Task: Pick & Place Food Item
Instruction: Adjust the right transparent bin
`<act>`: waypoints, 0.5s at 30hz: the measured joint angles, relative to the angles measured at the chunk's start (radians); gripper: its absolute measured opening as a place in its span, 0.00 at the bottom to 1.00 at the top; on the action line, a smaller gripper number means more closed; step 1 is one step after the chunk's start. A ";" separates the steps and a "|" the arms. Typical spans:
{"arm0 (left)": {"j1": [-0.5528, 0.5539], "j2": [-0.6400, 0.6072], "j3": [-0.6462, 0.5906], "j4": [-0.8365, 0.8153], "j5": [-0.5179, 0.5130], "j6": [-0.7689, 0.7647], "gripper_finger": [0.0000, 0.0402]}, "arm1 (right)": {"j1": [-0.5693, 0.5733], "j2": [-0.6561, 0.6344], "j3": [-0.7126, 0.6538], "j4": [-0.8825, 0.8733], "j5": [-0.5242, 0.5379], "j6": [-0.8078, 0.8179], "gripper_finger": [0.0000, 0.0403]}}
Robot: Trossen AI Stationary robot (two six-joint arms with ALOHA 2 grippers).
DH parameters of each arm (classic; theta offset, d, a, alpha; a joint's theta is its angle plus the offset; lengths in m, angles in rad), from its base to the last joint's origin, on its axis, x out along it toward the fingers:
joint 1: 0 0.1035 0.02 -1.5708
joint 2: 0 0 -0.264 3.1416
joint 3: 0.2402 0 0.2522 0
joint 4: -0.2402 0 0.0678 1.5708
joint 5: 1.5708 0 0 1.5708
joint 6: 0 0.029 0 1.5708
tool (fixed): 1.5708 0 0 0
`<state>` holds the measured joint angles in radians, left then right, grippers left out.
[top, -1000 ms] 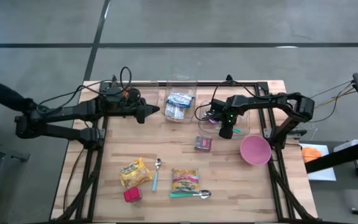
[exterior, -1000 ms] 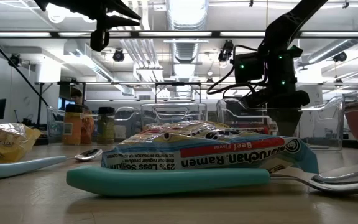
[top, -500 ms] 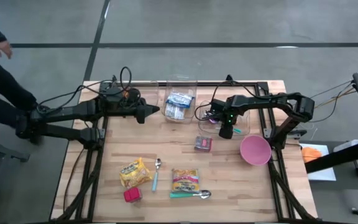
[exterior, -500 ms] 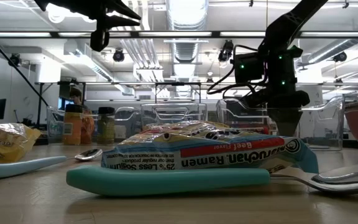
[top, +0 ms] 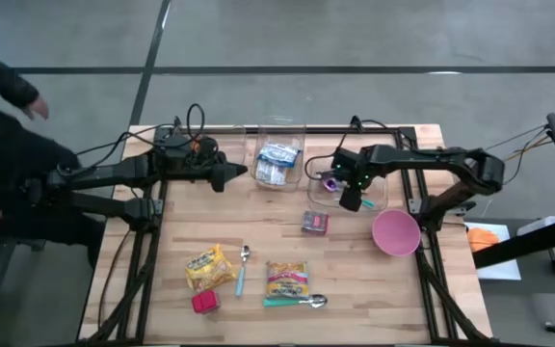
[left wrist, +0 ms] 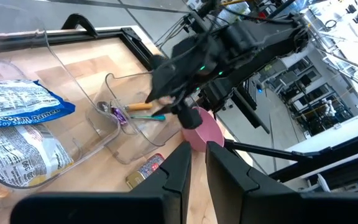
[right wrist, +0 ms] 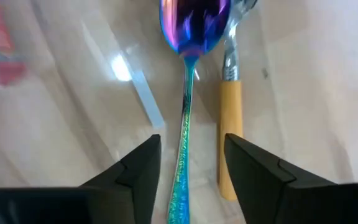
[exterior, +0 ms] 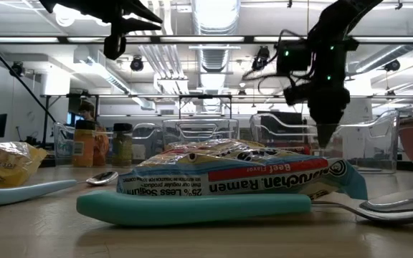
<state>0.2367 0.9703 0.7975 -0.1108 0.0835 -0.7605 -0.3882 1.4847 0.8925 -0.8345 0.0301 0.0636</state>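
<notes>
Food items lie on the wooden table: a yellow packet (top: 210,267), a ramen packet (top: 287,279), a small red item (top: 205,303) and a small dark red packet (top: 315,223). More ramen packets (top: 277,164) fill a clear bin at the far edge. My right gripper (top: 352,201) points down, open, over a second clear bin (top: 374,200). Its fingers stand on either side of an iridescent spoon (right wrist: 188,37) lying in that bin, without touching it. My left gripper (top: 227,177) hangs shut and empty above the table's far left part.
An orange-handled utensil (right wrist: 230,137) lies beside the iridescent spoon. A pink bowl (top: 396,232) stands at the right. Two teal-handled spoons (top: 242,270) (top: 297,302) lie near the packets. A person (top: 8,183) stands off the table's left side.
My right gripper has risen from inside the right clear bin, still pointing down. The person at the left has moved closer to the table.
</notes>
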 joint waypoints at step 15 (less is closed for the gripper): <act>0.000 0.002 0.000 -0.038 0.030 0.004 0.15 | 0.038 -0.259 0.002 -0.048 -0.083 0.072 0.28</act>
<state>0.2371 0.9726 0.7975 -0.1483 0.1136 -0.7566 -0.3500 1.2255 0.8944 -0.8829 -0.0529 0.1357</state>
